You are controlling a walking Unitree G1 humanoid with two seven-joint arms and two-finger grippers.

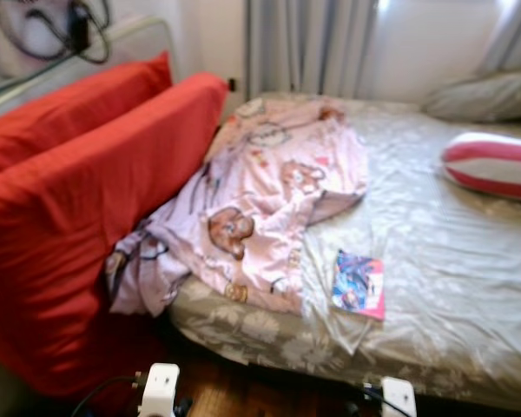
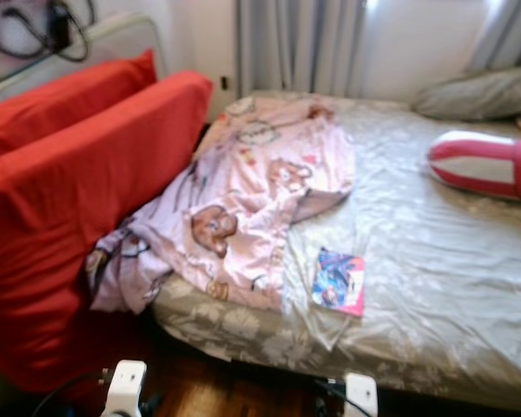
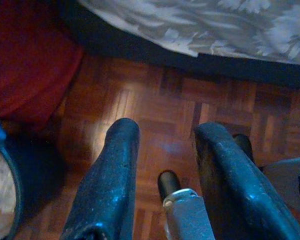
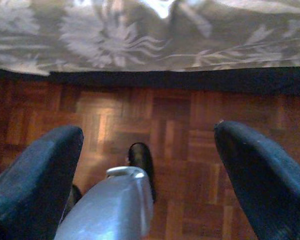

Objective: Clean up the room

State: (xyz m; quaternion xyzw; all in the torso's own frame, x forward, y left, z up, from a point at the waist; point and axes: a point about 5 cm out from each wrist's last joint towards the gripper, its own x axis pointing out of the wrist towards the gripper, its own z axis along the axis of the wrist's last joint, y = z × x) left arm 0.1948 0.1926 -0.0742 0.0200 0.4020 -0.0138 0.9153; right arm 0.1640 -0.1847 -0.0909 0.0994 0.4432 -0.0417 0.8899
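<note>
Pink blanket [image 1: 269,200], soft & light, is best pinched at edge nr booklet [image 1: 359,284]; left gripper [image 3: 165,150] & right gripper [image 4: 147,165] are spread, empty.

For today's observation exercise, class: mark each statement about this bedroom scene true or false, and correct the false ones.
1. A pink cartoon-print blanket lies crumpled on the bed. True.
2. The small book lies on the wooden floor. False: it lies on the bed, near the edge.
3. Red cushions lean beside the bed on the robot's left. True.
4. The right gripper is shut on the blanket. False: its fingers are open above the floor, holding nothing.
5. The striped pillow is blue and green. False: it is red and white.
</note>
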